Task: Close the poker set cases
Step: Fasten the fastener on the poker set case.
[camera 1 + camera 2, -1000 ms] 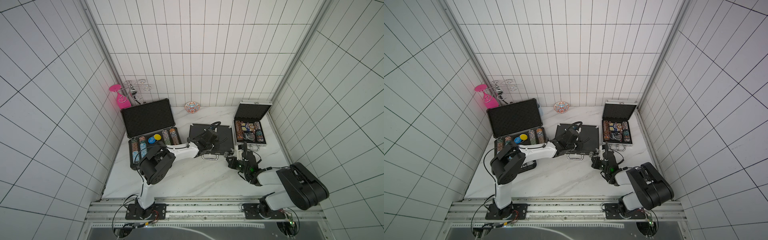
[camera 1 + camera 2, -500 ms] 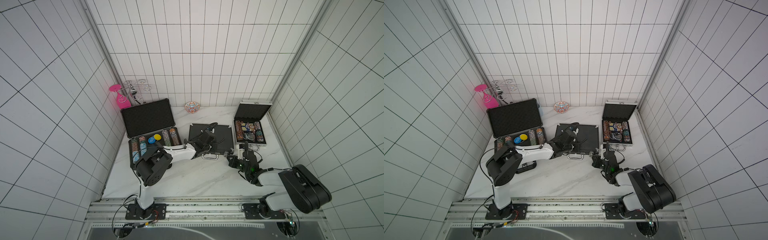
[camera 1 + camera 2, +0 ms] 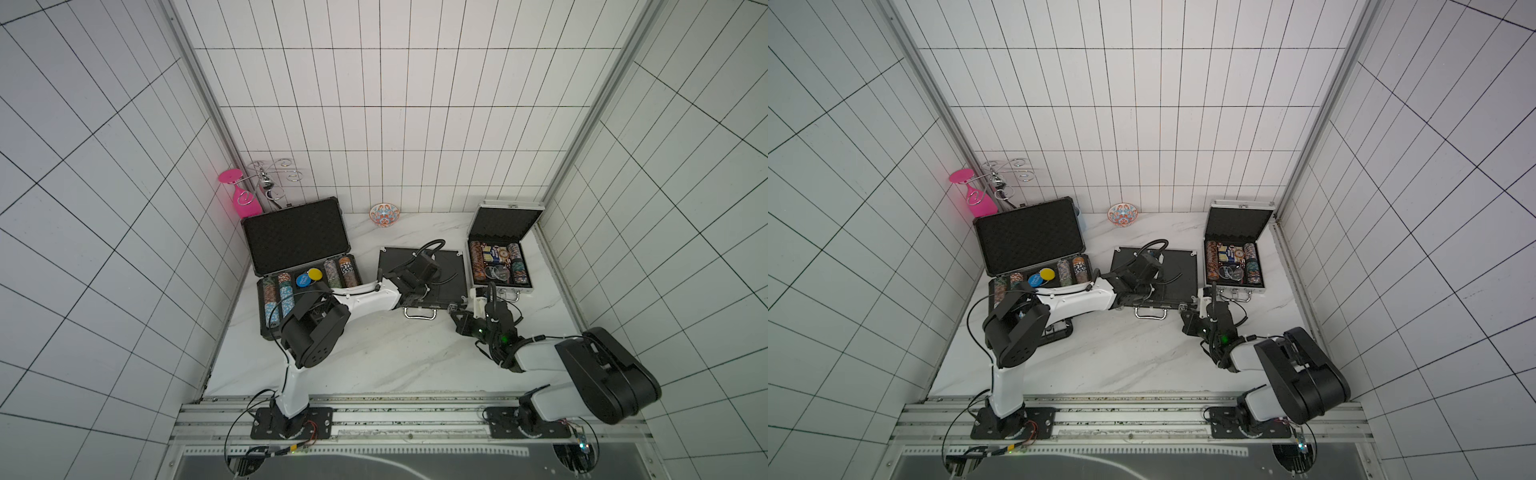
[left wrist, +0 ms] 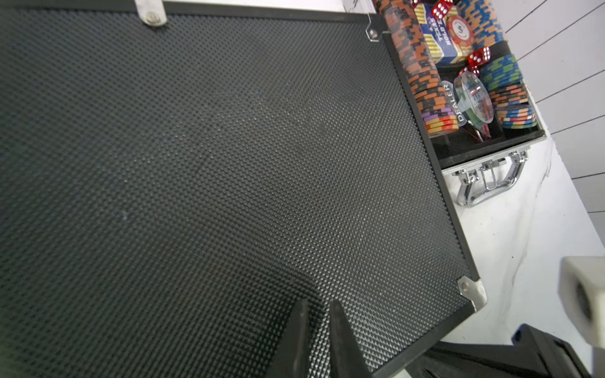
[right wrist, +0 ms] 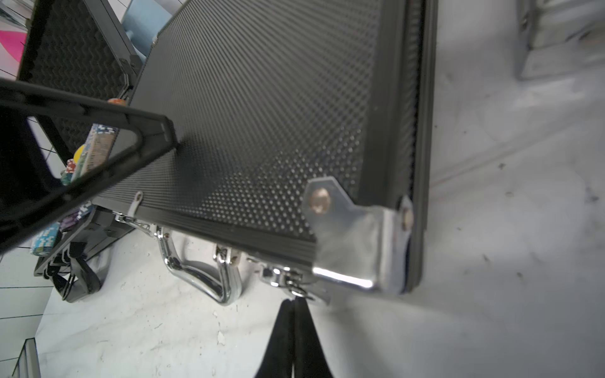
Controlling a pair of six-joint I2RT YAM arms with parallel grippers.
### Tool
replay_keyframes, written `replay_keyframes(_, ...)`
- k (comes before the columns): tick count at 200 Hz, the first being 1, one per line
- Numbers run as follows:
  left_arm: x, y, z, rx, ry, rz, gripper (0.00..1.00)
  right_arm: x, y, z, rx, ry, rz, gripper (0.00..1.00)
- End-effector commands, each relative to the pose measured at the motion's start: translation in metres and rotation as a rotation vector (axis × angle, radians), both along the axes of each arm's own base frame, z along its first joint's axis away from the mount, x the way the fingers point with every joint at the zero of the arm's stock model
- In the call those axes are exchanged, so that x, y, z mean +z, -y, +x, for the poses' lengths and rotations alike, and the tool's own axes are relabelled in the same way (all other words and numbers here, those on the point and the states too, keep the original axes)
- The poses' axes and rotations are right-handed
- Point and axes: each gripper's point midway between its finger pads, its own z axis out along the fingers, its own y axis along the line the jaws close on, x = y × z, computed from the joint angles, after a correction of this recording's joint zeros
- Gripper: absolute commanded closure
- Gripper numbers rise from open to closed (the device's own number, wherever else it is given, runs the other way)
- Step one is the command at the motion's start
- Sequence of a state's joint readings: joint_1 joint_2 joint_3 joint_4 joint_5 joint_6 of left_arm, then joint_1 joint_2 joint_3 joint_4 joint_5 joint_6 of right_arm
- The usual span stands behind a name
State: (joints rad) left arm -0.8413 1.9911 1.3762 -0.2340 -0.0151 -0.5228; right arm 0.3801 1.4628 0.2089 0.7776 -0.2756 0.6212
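left gripper (image 4: 319, 307), almost closed, empty, rests on the shut medium black silver-cornered case (image 3: 455, 259); right gripper (image 5: 294, 306), closed, sits at its latch (image 5: 288, 278). three cases: flanking large black foam-lined case (image 3: 295, 239) and small silver aluminium case (image 3: 505, 222) open.

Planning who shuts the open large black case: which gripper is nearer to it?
Left. The left gripper sits over the lid of the closed middle case, next to the large case; the right gripper is at that case's far front corner.
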Motion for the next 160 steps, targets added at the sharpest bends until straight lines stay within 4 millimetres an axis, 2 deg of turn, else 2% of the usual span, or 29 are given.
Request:
replay_keyframes(1, -0.05, -0.003, -0.025, -0.051, -0.124, 0.088, 0.85, 0.021, -0.01, 0.017, 0.001, 0.073, 0.048, 0.94)
replay_keyframes(38, -0.065, -0.012, -0.03, -0.04, -0.141, 0.12, 0.85, 0.022, -0.005, 0.019, -0.033, 0.087, 0.071, 0.94)
replay_keyframes(61, -0.071, -0.015, -0.032, -0.038, -0.15, 0.131, 0.85, 0.029, -0.013, 0.018, -0.008, 0.101, 0.097, 0.93)
replay_keyframes(93, -0.069, -0.013, -0.03, -0.037, -0.147, 0.127, 0.85, 0.036, -0.021, 0.019, -0.001, 0.112, 0.097, 0.93)
replay_keyframes(160, -0.069, -0.02, -0.033, -0.034, -0.143, 0.147, 0.85, -0.002, 0.003, 0.023, -0.15, -0.004, 0.041, 0.95)
